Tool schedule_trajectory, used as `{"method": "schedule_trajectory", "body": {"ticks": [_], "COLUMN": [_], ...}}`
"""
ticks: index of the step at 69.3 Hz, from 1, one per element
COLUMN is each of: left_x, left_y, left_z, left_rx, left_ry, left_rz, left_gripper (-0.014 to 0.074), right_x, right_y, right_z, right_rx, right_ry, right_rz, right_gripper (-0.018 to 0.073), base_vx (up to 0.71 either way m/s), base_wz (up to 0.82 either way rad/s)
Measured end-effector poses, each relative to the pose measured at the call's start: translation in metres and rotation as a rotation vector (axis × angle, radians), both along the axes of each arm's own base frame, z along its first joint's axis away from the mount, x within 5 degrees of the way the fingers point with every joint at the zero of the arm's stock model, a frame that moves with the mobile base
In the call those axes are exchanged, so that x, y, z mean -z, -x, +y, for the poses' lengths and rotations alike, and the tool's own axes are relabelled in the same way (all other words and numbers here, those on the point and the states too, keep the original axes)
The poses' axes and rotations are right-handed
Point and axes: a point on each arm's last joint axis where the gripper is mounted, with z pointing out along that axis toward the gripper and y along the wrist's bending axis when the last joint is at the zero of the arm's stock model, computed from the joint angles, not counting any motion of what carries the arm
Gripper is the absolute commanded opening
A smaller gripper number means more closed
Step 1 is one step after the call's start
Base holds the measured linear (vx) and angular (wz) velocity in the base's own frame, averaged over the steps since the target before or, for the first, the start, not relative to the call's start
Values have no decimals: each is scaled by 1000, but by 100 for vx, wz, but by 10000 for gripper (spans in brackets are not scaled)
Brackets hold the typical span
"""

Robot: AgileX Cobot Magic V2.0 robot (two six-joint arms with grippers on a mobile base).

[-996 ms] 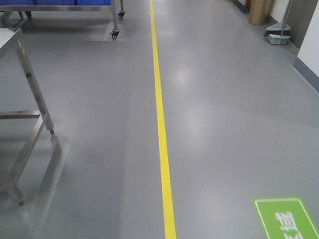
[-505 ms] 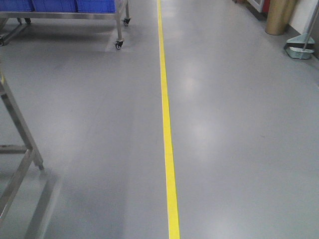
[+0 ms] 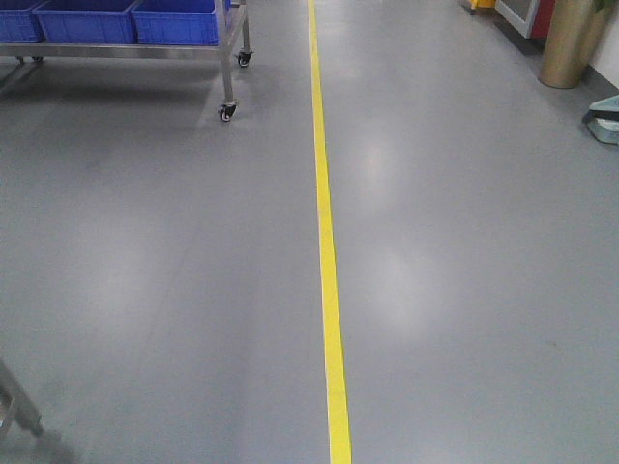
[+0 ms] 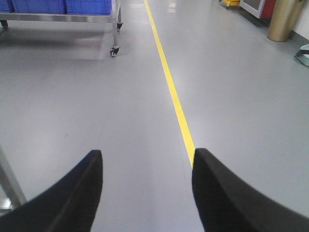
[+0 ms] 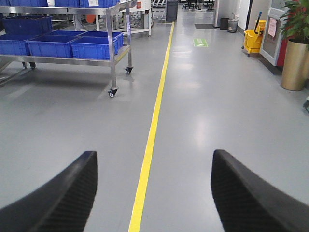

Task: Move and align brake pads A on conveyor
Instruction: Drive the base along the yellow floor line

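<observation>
Yellow floor line [image 3: 327, 251] centre frame | blue crates [image 3: 174, 21] upper left | left end effector [image 4: 147, 155] released | right end effector [image 5: 154, 154] released

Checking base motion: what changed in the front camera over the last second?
The base rolled forward: the wheeled steel cart with blue bins and the gold planter slid down the frame, nearer. The steel table frame slipped out lower left, one leg left showing; the green floor sign is gone. The yellow floor line stays roughly central. Left gripper and right gripper are open, holding nothing.
</observation>
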Motion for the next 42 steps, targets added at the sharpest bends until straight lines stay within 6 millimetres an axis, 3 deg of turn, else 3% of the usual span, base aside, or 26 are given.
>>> {"method": "schedule_trajectory", "body": {"ticks": [42], "left_x": [0], "left_y": [0], "left_z": [0], "left_rx": [0], "left_ry": [0], "left_rz": [0], "left_gripper": [390], "right_x": [0], "right_y": [0], "right_z": [0], "right_rx": [0], "right_ry": [0], "right_rz": [0], "right_gripper": [484], "base_vx": [63], "base_wz": [5]}}
